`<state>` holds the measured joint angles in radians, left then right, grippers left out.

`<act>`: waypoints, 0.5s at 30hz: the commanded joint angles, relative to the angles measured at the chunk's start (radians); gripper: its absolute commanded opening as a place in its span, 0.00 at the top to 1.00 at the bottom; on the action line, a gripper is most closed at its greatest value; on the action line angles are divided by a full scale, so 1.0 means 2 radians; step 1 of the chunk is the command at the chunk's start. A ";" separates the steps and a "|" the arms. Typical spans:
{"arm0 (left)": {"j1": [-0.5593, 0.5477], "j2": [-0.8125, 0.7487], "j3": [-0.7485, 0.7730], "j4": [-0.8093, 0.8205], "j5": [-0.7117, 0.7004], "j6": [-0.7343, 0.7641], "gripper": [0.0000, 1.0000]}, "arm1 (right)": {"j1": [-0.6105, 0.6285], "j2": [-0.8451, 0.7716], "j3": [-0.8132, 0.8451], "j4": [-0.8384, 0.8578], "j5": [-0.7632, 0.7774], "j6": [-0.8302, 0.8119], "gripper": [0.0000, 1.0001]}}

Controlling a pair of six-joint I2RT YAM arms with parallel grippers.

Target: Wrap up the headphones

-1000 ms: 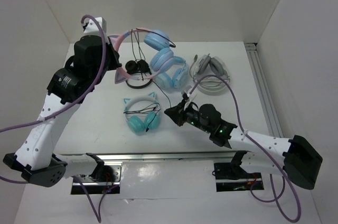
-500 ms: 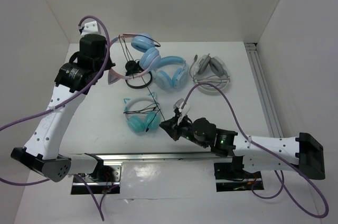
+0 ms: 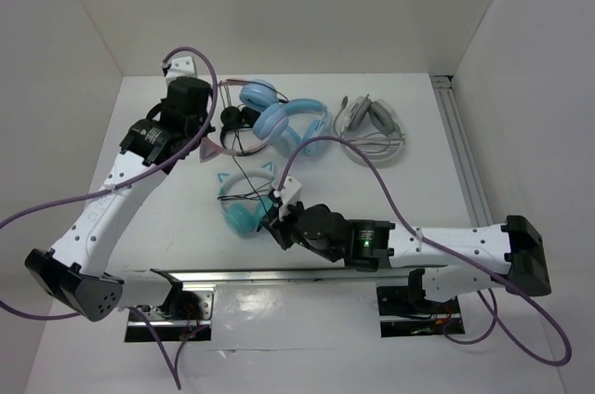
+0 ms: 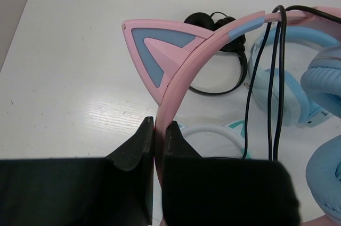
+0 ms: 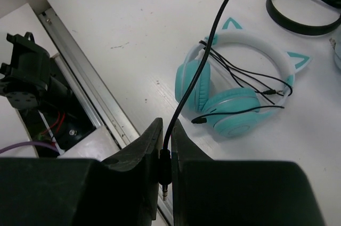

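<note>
Above the white desk (image 3: 186,219), in the top view, the left pincer (image 3: 206,134) holds the headphones with the pink cat-ear band and light blue cups (image 3: 270,117) near the back, over other pairs. The right pincer (image 3: 276,219) is held well above the desk, beside the teal cat-ear headphones with the pale band (image 3: 244,208).

In the left wrist view, the left pincer (image 4: 158,130) is squeezed tight on the pink band (image 4: 186,71), just under one ear. The band is thin and smooth. A hard tug could make it slip or twist.

In the right wrist view, the right pincer (image 5: 165,136) is closed on the thin black cable (image 5: 197,71), just above its small metal plug (image 5: 164,190). The cable passes over the teal pair (image 5: 224,103), which has loose wires of its own. I think a loop could catch there and drag that pair along, or the cable could slide out of the pincer.
</note>
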<state>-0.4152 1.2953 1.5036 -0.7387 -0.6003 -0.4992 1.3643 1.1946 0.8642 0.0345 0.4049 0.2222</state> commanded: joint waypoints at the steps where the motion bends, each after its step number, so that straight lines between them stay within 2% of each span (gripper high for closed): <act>1: -0.013 -0.026 -0.001 0.058 -0.045 0.004 1.00 | 0.025 0.004 0.052 -0.049 0.030 -0.008 1.00; 10: -0.032 -0.053 -0.052 0.067 -0.050 0.053 1.00 | 0.038 -0.007 0.138 -0.144 0.085 -0.053 1.00; 15: -0.064 -0.075 -0.073 0.086 0.029 0.111 1.00 | 0.038 -0.007 0.166 -0.172 0.110 -0.090 1.00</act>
<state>-0.5053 1.2045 1.3521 -0.6998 -0.6304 -0.3420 1.4368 1.2011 1.1400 -0.2325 0.5606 0.1043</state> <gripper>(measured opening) 0.138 0.152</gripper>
